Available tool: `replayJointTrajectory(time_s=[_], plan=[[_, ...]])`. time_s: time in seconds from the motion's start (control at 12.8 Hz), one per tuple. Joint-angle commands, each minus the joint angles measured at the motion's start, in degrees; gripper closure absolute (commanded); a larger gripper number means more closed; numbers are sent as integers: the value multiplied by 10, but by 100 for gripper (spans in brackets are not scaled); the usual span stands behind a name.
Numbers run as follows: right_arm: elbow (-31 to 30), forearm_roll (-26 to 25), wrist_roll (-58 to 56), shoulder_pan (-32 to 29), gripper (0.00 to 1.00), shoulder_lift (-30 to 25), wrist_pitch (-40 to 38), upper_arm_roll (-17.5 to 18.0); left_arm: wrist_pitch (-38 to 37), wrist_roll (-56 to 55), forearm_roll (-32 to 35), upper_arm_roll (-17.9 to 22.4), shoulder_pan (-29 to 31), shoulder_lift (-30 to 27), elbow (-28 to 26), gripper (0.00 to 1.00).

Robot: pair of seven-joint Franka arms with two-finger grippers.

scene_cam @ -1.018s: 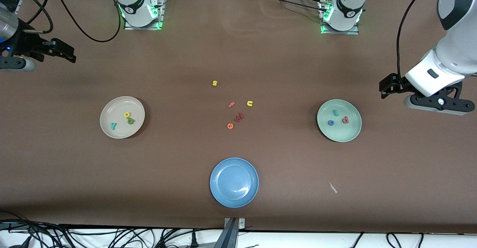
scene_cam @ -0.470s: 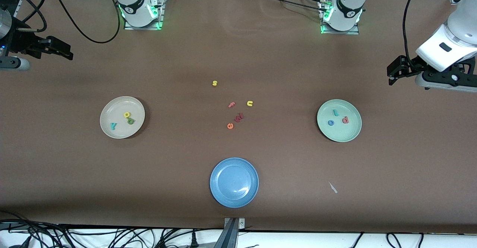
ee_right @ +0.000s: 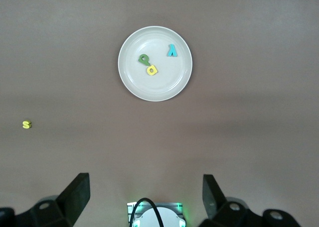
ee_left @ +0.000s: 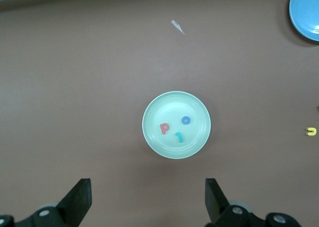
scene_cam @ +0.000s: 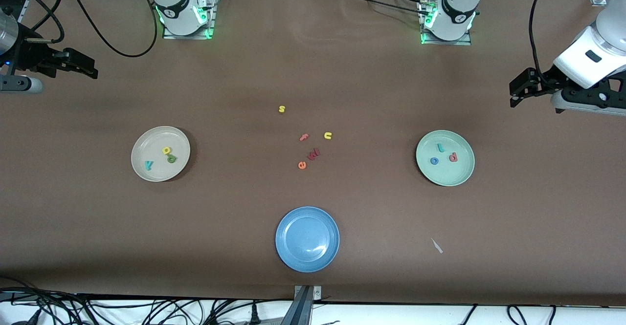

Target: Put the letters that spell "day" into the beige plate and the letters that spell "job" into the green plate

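The beige plate [scene_cam: 157, 172] holds a yellow a [scene_cam: 167, 150], a green d [scene_cam: 171, 159] and a teal y [scene_cam: 148, 164]. In the green plate [scene_cam: 450, 174] lie a teal j [scene_cam: 440, 147], a blue o [scene_cam: 434, 161] and a salmon d [scene_cam: 453, 157]. My left gripper [scene_cam: 518, 90] hangs open and empty over bare table at the left arm's end. In the left wrist view, the left gripper [ee_left: 147, 189] looks down on the green plate [ee_left: 176, 148]. My right gripper [scene_cam: 83, 66] is open and empty at the right arm's end. In the right wrist view, the right gripper [ee_right: 144, 184] sees the beige plate [ee_right: 159, 87].
An empty blue plate [scene_cam: 307, 238] sits near the front edge. Loose letters lie mid-table: yellow s [scene_cam: 281, 109], pink f [scene_cam: 304, 137], yellow u [scene_cam: 327, 135], a dark red letter [scene_cam: 313, 154], orange e [scene_cam: 302, 165]. A white scrap [scene_cam: 436, 246] lies nearer the camera than the green plate.
The left arm has drawn back from the green plate toward the robots' side of the table. The right gripper has shifted only slightly. All letters and plates stay put.
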Motion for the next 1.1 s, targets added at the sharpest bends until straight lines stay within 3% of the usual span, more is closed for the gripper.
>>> replayJointTrajectory(time_s=[0.0,1.02], plan=[[9,5,-8,-1,0,2,-11,1,-16,8,-27,15,3,-23,-13,0],[8,3,-8,-1,0,2,-12,0,-46,-36,-17,18,1,-20,6,0]])
